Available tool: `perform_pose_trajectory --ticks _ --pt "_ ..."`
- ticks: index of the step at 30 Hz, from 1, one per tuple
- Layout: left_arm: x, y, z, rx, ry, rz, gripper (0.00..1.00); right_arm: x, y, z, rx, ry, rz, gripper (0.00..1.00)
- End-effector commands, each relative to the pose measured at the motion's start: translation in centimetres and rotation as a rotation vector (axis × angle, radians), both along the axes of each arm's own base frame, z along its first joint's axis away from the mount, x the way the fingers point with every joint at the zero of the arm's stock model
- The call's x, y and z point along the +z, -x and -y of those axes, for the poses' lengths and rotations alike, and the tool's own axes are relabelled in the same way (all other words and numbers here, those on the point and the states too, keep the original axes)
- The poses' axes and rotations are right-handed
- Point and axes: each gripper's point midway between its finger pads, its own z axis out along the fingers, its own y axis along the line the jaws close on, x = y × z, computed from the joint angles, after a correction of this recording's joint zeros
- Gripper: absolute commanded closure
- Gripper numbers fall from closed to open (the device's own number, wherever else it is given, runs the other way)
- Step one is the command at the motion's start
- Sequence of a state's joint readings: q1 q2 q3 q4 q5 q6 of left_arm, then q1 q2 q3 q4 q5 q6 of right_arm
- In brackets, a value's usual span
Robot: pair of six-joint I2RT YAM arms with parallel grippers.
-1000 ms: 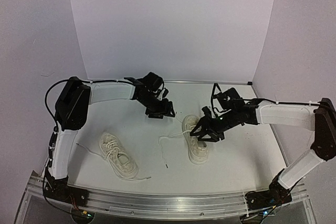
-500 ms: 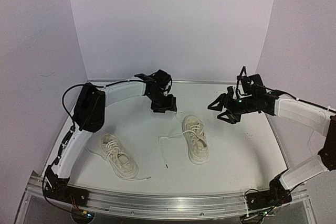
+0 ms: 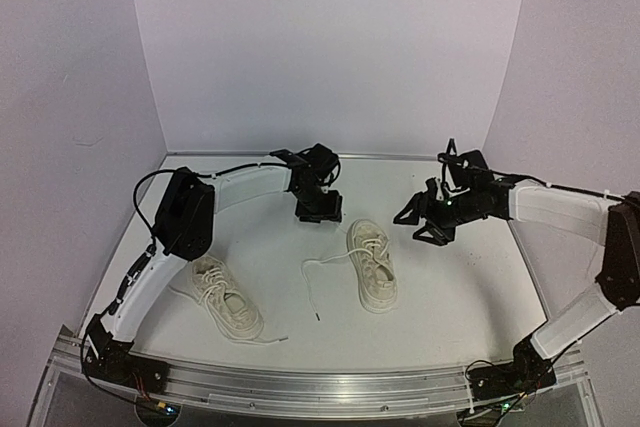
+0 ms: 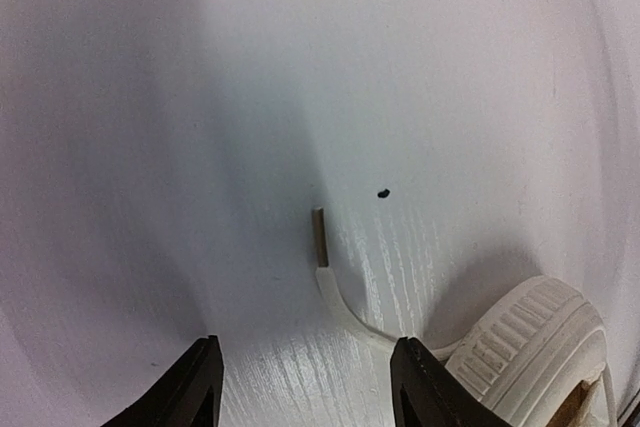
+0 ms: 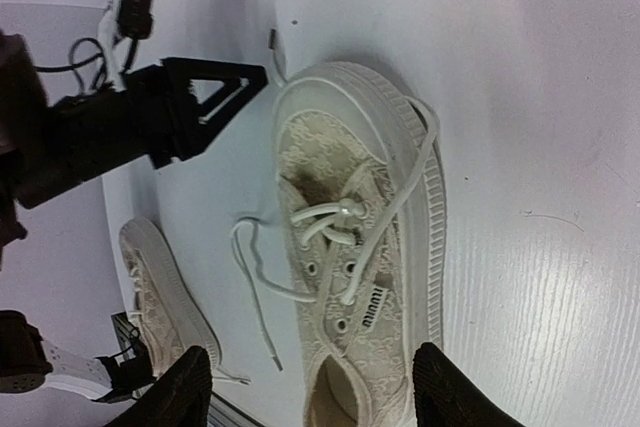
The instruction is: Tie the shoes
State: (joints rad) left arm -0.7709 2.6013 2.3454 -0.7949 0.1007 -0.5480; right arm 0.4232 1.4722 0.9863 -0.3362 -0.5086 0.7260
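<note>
Two cream-white sneakers lie on the white table. The right shoe (image 3: 372,265) is in the middle and the left shoe (image 3: 226,294) is nearer the front left. My left gripper (image 3: 320,215) is open and empty just beyond the right shoe's toe. In the left wrist view (image 4: 305,392) its fingers straddle a lace end (image 4: 320,237) curving to the toe (image 4: 540,347). My right gripper (image 3: 418,229) is open and empty, up and to the right of that shoe. Its wrist view (image 5: 315,392) looks down on the shoe (image 5: 360,237) with loose laces (image 5: 250,277).
White walls stand behind and to both sides of the table (image 3: 470,287). A metal rail (image 3: 300,387) runs along the front edge. The left shoe (image 5: 165,292) and my left gripper (image 5: 190,112) also show in the right wrist view.
My right gripper let go at the right shoe, lifted away to the right, then came back a little. My left gripper moved right and nearer, toward the shoe's toe.
</note>
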Motion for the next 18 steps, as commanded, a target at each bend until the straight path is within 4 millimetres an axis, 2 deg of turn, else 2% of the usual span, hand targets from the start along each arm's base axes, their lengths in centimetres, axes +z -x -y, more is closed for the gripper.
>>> perform_pose_trajectory --ticks 1,6,9,13,16,18 --pt "1.8 -0.9 -1.0 0.039 0.023 0.031 0.4 -3.1 -0.6 -1.1 0.099 0.023 -0.031 0.37" --pt "3.1 -1.0 -2.6 0.055 0.018 0.045 0.4 -4.6 -1.6 -3.1 0.16 0.0 -0.051 0.4" --pt "4.2 -0.9 -3.4 0.062 0.023 0.051 0.39 -5.8 -0.9 -5.2 0.206 -0.015 -0.078 0.42" --pt "5.0 -0.8 -4.3 0.062 0.015 0.067 0.39 -6.6 0.5 -9.1 0.268 -0.032 -0.1 0.45" --pt "5.1 -0.6 -4.7 0.05 -0.001 0.073 0.39 -7.1 1.7 -11.7 0.286 -0.038 -0.122 0.46" --pt "4.8 -0.5 -4.8 0.046 -0.011 0.068 0.4 -7.3 2.0 -12.8 0.28 -0.043 -0.137 0.47"
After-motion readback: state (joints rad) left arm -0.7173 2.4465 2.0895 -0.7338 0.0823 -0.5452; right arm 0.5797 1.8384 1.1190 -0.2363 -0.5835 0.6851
